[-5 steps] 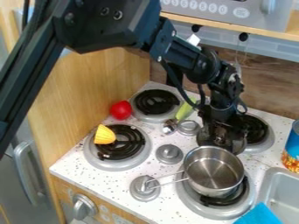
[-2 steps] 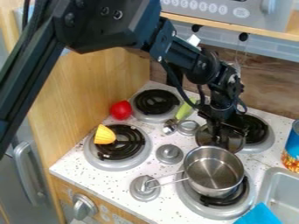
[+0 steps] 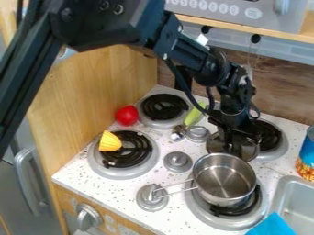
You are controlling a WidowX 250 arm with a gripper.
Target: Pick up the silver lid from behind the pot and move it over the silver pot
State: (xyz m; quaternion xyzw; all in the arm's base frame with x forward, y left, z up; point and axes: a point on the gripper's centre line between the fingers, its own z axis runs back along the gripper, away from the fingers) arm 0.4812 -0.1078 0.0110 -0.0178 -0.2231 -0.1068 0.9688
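Silver metal saucepan (image 3: 222,181) sits on the black coil burner (image 3: 226,211) beside the grey sink (image 3: 297,197); by its far rim, the black pincer (image 3: 231,150) meets a round, shiny lid-like disc (image 3: 249,149), grip impossible to tell.

Stovetop seen at a slant from above. The black gripper (image 3: 233,143) hangs over a round metal disc (image 3: 215,144), close behind the steel saucepan (image 3: 224,180), which sits on the near right burner (image 3: 197,209), its wire handle (image 3: 179,188) extending leftward. A yellow piece (image 3: 109,141) rests on the near left burner (image 3: 97,167); a red ball-like object (image 3: 127,115) lies beside the far left burner (image 3: 164,106). A sink (image 3: 279,190) adjoins at right.
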